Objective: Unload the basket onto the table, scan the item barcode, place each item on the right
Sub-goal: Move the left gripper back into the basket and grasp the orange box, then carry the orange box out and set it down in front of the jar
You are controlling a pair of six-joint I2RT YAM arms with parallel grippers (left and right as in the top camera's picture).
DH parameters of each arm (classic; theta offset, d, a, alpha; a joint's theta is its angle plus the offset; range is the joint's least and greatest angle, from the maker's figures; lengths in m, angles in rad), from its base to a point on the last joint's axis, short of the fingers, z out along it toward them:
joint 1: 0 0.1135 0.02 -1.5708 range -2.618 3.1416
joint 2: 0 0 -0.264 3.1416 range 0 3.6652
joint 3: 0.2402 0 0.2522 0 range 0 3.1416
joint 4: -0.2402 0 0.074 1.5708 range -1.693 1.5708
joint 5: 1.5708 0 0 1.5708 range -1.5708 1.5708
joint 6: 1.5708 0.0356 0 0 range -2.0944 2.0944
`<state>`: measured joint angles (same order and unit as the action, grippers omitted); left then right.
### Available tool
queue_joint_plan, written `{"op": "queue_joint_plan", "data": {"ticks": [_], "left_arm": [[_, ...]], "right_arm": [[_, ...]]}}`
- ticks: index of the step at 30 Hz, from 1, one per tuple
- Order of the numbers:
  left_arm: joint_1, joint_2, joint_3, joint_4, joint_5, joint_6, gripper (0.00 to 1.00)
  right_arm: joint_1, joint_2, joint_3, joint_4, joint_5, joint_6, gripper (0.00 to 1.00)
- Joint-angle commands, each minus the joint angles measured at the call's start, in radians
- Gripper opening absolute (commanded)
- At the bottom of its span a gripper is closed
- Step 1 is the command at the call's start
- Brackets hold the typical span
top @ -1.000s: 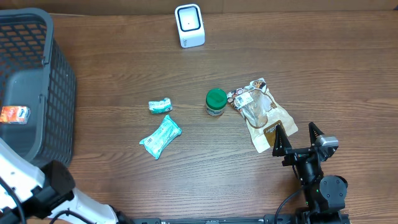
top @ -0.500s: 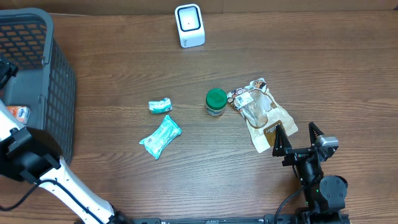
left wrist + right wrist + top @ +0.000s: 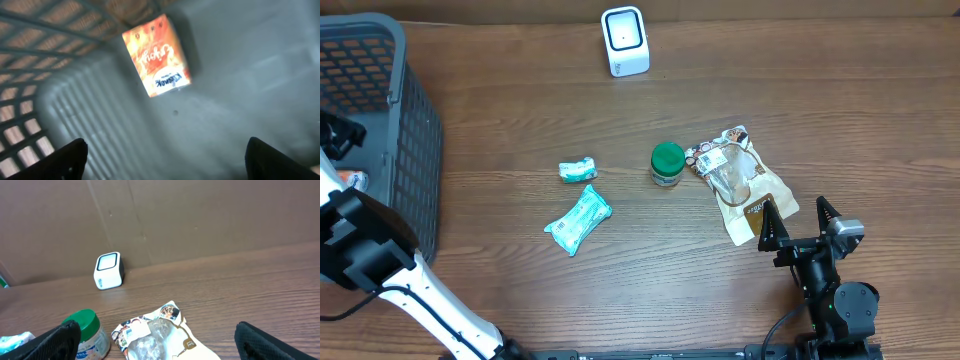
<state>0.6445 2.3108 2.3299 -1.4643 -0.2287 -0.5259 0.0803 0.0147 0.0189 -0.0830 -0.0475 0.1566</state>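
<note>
An orange packet (image 3: pixel 159 55) lies flat on the grey floor of the basket (image 3: pixel 75 120); in the overhead view only its edge (image 3: pixel 356 180) shows beside my left arm. My left gripper (image 3: pixel 165 162) hangs open inside the basket, short of the packet, nothing between its fingers; from above it shows at the basket's left side (image 3: pixel 338 135). The white scanner (image 3: pixel 625 40) stands at the table's far edge. My right gripper (image 3: pixel 800 222) is open well above the table at the front right, facing the scanner (image 3: pixel 108 271).
The black mesh basket (image 3: pixel 415 140) fills the left end. Mid-table lie a small teal packet (image 3: pixel 577 170), a larger teal packet (image 3: pixel 578 220), a green-lidded jar (image 3: pixel 667 163) and a brown snack bag (image 3: pixel 745 185) just ahead of the right fingers.
My left arm has swung up from the front-left corner and reached down into the basket over the orange packet. The right arm has not moved.
</note>
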Motion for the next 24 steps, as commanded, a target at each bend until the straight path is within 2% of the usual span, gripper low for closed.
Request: {"op": "queue_joint_plan", "data": {"ticks": [1,24], "left_arm": [[0.010,0.010,-0.080,0.048,-0.037,-0.021,0.84],[0.010,0.010,-0.414,0.432,-0.096,-0.005,0.84]], "right_arm": [[0.005,-0.012,-0.011,0.003,0.002,0.003,1.00],[0.005,-0.012,-0.011,0.003,0.002,0.003,1.00]]}}
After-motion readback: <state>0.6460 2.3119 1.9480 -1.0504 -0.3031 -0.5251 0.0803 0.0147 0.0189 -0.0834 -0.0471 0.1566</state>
